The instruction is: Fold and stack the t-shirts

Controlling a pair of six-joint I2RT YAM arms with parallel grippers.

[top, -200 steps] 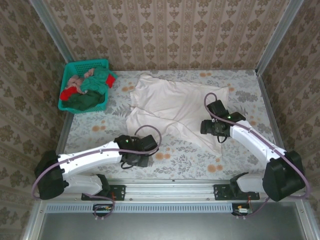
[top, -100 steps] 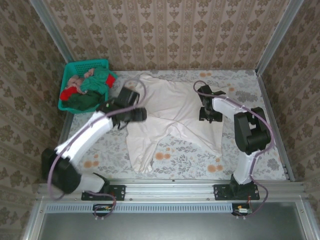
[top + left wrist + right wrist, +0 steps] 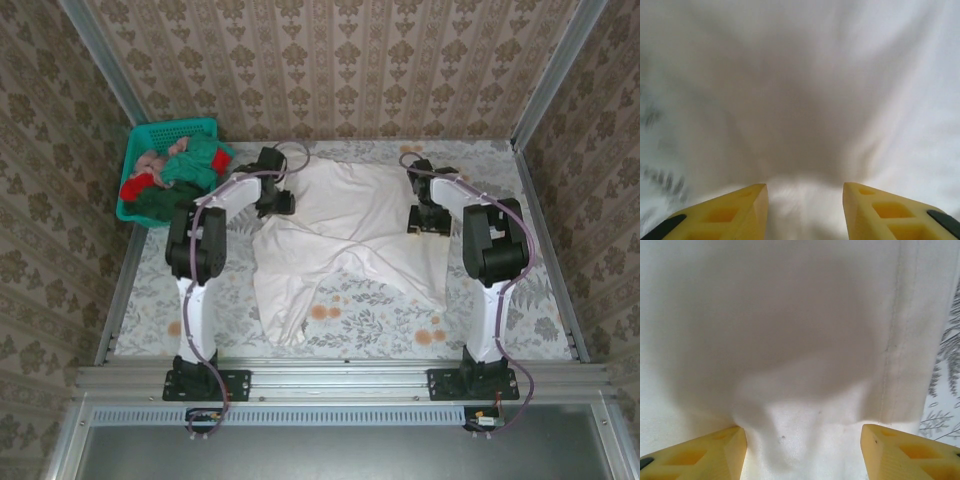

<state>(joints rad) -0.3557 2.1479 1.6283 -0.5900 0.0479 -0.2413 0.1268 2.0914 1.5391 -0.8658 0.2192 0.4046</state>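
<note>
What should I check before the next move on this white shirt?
1. Left gripper over the white t-shirt: ok.
2. Right gripper over the shirt, near a seamed edge: ok.
3. Cloth pinched: not ok; both jaws stand apart, with cloth bunched between them.
4. Shirt lying flat: not ok; the near part is folded and creased.
5. Other shirts in the basket, away from both arms: not ok; the left arm is right beside the basket.
</note>
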